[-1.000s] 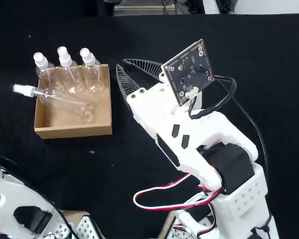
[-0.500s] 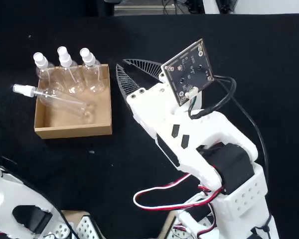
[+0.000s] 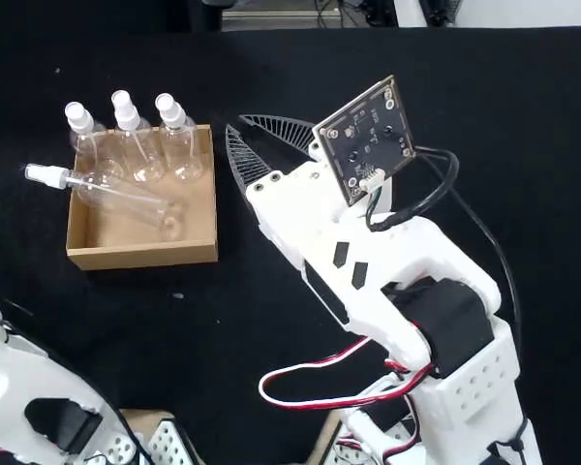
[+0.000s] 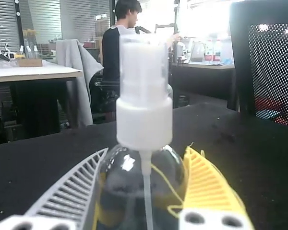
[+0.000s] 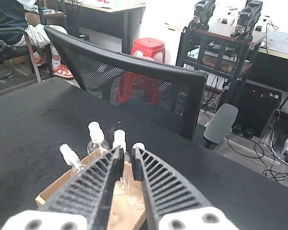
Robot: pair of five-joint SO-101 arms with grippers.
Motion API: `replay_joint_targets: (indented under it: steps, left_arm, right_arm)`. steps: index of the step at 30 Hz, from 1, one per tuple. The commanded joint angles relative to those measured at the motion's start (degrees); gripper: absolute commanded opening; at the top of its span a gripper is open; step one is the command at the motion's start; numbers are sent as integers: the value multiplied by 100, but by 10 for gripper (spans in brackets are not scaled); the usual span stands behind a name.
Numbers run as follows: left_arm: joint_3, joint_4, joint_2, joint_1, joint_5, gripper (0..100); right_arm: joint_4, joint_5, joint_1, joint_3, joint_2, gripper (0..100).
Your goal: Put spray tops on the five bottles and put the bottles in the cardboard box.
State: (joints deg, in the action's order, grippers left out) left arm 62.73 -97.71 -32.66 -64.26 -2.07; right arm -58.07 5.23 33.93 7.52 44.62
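The cardboard box sits at the table's left. Three clear bottles with white spray tops stand along its far wall, and a fourth bottle lies slanted inside it. My right gripper hovers just right of the box's far corner, shut with nothing held. In the right wrist view this gripper sits above the box and its standing bottles. My left gripper is shut on a fifth clear bottle, which stands upright with a white spray top on it.
The right arm's white body covers the middle of the black table. The left arm's base is at the near left corner, beside a small cardboard piece. A mesh office chair stands beyond the table's far edge.
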Motion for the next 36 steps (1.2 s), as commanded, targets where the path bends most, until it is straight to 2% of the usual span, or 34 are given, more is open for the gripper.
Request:
replay_joint_targets:
  steps: [1,4,8,18,23,27,34,36]
  left_arm:
    - [-110,-185,88,31,-44,91]
    - [-110,-193,97,31,-44,30]
    - [75,-193,404,66,-35,35]
    - [1824,-185,2848,840,-35,35]
    - [2158,-18,3525,1244,-44,35]
    - [1798,818,3604,1156,-44,35]
    - [-66,3921,3596,418,0,36]
    - [-426,4440,3596,251,0,36]
  right_arm:
    - [193,26,-97,-338,-13,11]
    - [193,26,-97,-338,-4,11]
    - [193,26,-114,-356,-4,11]
    - [193,35,-114,-356,-4,11]
    - [185,62,-123,-365,-4,11]
    - [167,62,-123,-374,-4,11]
    - [193,62,-123,-347,-4,11]
    - [193,62,-123,-347,-4,11]
